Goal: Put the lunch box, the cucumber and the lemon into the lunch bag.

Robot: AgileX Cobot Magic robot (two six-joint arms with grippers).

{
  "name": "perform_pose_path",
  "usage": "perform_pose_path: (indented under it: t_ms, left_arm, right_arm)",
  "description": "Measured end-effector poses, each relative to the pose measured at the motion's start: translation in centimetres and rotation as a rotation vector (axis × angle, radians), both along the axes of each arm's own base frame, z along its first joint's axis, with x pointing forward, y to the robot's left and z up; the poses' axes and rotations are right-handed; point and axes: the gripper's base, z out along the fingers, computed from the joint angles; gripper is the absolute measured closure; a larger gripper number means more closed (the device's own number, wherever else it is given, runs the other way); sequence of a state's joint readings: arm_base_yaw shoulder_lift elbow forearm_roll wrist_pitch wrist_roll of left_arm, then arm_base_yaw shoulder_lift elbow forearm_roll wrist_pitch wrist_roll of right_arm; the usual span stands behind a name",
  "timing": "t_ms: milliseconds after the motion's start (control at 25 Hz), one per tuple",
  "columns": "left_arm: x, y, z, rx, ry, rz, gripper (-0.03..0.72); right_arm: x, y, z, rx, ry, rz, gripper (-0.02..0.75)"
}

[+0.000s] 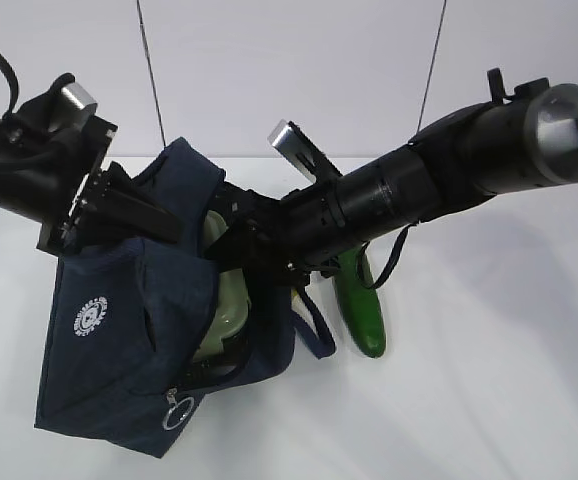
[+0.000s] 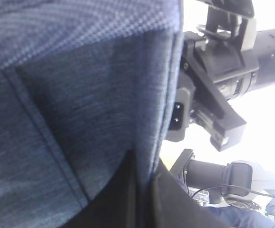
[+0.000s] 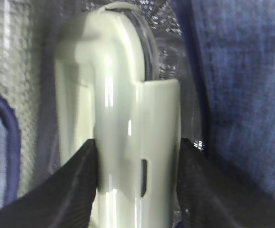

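Note:
The navy lunch bag (image 1: 119,330) hangs tilted above the table, its mouth facing right. My left gripper (image 1: 169,228) is shut on the bag's upper rim; in the left wrist view the fabric (image 2: 80,95) is pinched at the left gripper (image 2: 147,190). My right gripper (image 3: 137,156) reaches into the mouth, shut on the pale green lunch box (image 3: 123,104), which stands on edge against the silver lining. From outside, part of the lunch box (image 1: 224,300) shows inside the opening. The dark green cucumber (image 1: 361,310) lies on the table just right of the bag. The lemon is mostly hidden behind the bag's handle loop.
The bag's zipper ring pull (image 1: 176,410) dangles at its lower front corner, and a handle loop (image 1: 314,325) hangs beside the cucumber. The right arm (image 1: 439,170) crosses above the cucumber. White tabletop (image 1: 489,380) spreads to the right and front.

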State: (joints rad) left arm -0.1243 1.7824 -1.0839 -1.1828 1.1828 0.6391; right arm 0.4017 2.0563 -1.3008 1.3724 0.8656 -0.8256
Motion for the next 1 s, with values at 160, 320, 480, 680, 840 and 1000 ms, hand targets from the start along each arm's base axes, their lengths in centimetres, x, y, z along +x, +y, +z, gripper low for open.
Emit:
perform_pose_path:
  t_ms: [160, 320, 480, 680, 840, 1000]
  left_arm:
    - [0.03, -0.02, -0.02, -0.003, -0.003, 0.000, 0.690]
    - [0.03, -0.02, -0.02, -0.003, -0.003, 0.000, 0.690]
    - [0.03, -0.02, -0.02, -0.003, -0.005, -0.001, 0.690]
    - [0.03, -0.02, -0.02, -0.003, -0.005, -0.001, 0.690]
    - [0.05, -0.01, -0.03, -0.002, -0.006, 0.000, 0.690]
    - [0.05, -0.01, -0.03, -0.002, -0.006, 0.000, 0.690]
  right_arm:
    - [0.06, 0.02, -0.13, -0.005, -0.001, 0.004, 0.384]
    - [0.01, -0.03, -0.29, -0.018, -0.005, 0.015, 0.378]
    - [0.01, -0.05, -0.32, -0.021, -0.007, 0.016, 0.360]
    - [0.02, -0.06, -0.42, -0.026, -0.007, 0.017, 0.358]
    - [0.06, -0.01, -0.57, -0.022, 0.003, 0.015, 0.346]
    - [0.08, 0.09, -0.36, -0.008, 0.007, 0.019, 0.319]
